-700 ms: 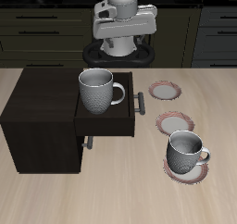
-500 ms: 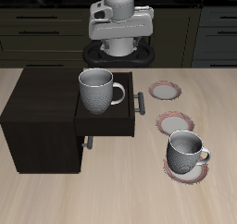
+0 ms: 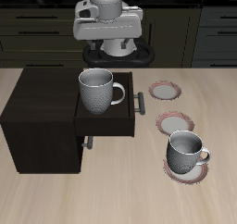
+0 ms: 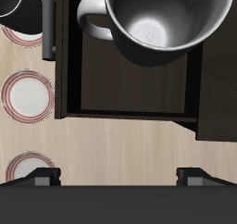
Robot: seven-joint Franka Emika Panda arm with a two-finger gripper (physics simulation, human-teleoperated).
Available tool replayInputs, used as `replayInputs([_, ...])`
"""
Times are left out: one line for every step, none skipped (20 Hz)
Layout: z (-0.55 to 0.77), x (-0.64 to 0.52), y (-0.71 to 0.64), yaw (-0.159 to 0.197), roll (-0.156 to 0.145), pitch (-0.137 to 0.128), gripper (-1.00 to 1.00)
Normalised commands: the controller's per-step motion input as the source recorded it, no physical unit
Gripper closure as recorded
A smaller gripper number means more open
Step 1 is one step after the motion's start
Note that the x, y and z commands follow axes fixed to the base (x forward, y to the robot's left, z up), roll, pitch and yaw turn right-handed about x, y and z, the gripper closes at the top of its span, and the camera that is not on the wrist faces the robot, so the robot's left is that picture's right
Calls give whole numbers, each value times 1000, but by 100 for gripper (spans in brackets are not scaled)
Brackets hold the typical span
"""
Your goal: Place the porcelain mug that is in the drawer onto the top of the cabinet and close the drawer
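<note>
Gripper (image 3: 109,35) has shifted sideways behind porcelain mug (image 3: 97,90) in drawer (image 3: 109,124)

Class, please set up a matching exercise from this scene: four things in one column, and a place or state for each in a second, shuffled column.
1 porcelain mug
2 drawer
3 darker mug
4 cabinet

A pulled open
B standing on a plate
C flat top bare
D sitting in the drawer

Pairs: 1-D, 2-A, 3-B, 4-C

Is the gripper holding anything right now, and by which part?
Nothing is held. The gripper is empty; the porcelain mug sits untouched in the open drawer.
</note>
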Motion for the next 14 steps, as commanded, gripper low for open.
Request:
replayInputs([158, 257, -253, -42, -2, -7, -100])
replayInputs([104, 318, -202, 36, -8, 7, -100])
replayInputs([184, 243, -370, -84, -102, -20, -100])
replayInputs([122, 240, -202, -47, 30, 7, -100])
replayInputs([133, 637, -522, -43, -145, -14, -100])
replayInputs([20, 149, -163, -34, -35, 13, -100])
replayInputs([0, 0, 0, 0, 0, 0, -100])
replayInputs([141, 445, -509, -34, -72, -42, -100])
replayInputs([-15, 326, -136, 0, -45, -2, -100])
replayInputs([10, 315, -165, -74, -63, -1, -100])
replayInputs([-43, 260, -100, -47, -43, 15, -100])
replayInputs([-75, 261, -67, -63, -36, 7, -100])
replayInputs([-86, 254, 42, 1, -14, 20, -100])
replayInputs([-81, 248, -32, -26, -37, 0, -100])
